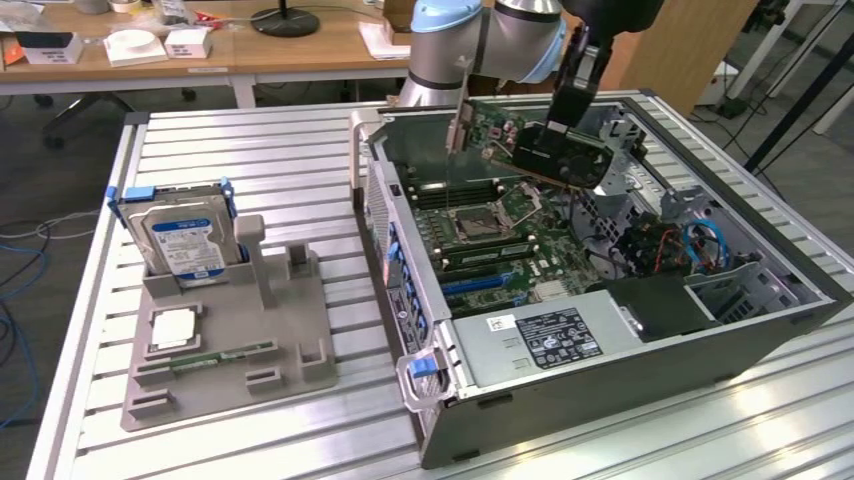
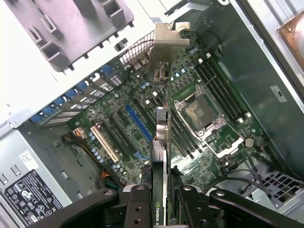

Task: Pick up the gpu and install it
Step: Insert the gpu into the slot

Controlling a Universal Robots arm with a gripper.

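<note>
In the upper middle of the exterior view, the gripper (image 1: 555,122) was clamped on the gpu (image 1: 558,160), tilted above the case (image 1: 601,375).

Green-black gpu (image 1: 534,145), blue-white hard-drive label (image 1: 187,248)

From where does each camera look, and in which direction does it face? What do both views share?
Exterior view: off the arm, high beside the slatted metal table, looking down at the open grey computer case; the pale blue robot arm and black end effector show.
Wrist view: on the wrist, looking down along the end effector into the case; its black fingers show.
Shared: the gpu, a thin dark circuit card with silvery bracket, gripped above the green motherboard.
</note>
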